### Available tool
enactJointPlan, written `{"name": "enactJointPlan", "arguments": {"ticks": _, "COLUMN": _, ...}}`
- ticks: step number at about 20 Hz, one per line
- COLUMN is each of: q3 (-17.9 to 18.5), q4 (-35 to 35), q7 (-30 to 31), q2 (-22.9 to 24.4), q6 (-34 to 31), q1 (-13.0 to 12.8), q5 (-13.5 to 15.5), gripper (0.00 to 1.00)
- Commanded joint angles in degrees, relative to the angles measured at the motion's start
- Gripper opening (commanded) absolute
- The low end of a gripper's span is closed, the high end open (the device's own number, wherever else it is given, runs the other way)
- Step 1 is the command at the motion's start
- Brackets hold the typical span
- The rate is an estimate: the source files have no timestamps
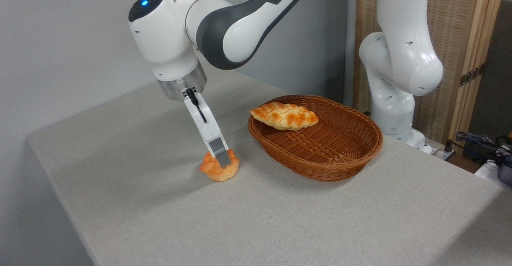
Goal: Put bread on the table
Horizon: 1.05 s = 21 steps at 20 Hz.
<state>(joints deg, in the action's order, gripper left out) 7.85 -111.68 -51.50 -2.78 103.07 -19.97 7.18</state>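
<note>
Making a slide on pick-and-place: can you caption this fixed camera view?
Claw releasing small orange bun resting on grey table, left of wicker basket holding braided loaf.

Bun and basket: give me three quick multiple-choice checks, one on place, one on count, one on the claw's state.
1. Where is the bun?
A. in the basket
B. on the table, left of the basket
C. right of the basket

2. How many breads lie in the basket?
A. none
B. one
C. two

3. What is the claw doing?
A. releasing the bun
B. open above the basket
C. gripping the loaf

Answers: 1 B, the bun sits on the table apart from the basket. 2 B, only the loaf lies there. 3 A, its fingers open around the bun's top.
</note>
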Motion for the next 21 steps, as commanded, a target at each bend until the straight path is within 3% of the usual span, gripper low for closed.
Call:
{"name": "enactJointPlan", "arguments": {"ticks": 1, "q3": 0.2, "q4": 1.5, "q7": -0.9, "q2": -0.4, "q6": 0.3, "q1": -0.1, "q5": 1.3, "gripper": 1.0}}
{"name": "enactJointPlan", "arguments": {"ticks": 4, "q3": 0.5, "q4": 3.6, "q7": 0.3, "q2": 0.2, "q6": 0.1, "q1": 0.0, "q5": 1.0, "gripper": 1.0}}
{"name": "enactJointPlan", "arguments": {"ticks": 7, "q3": 1.0, "q4": 6.2, "q7": 6.6, "q2": 1.1, "q6": 0.0, "q1": 0.4, "q5": -0.1, "gripper": 1.0}}
{"name": "enactJointPlan", "arguments": {"ticks": 10, "q3": 1.9, "q4": 8.7, "q7": 10.8, "q2": 1.5, "q6": 0.0, "q1": 0.6, "q5": -4.8, "gripper": 1.0}}
{"name": "enactJointPlan", "arguments": {"ticks": 18, "q3": 7.8, "q4": 11.8, "q7": 10.7, "q2": 1.8, "q6": 0.2, "q1": 0.6, "q5": -7.0, "gripper": 1.0}}
{"name": "enactJointPlan", "arguments": {"ticks": 21, "q3": 8.5, "q4": 12.4, "q7": 10.7, "q2": 1.9, "q6": 0.3, "q1": 0.6, "q5": -6.0, "gripper": 1.0}}
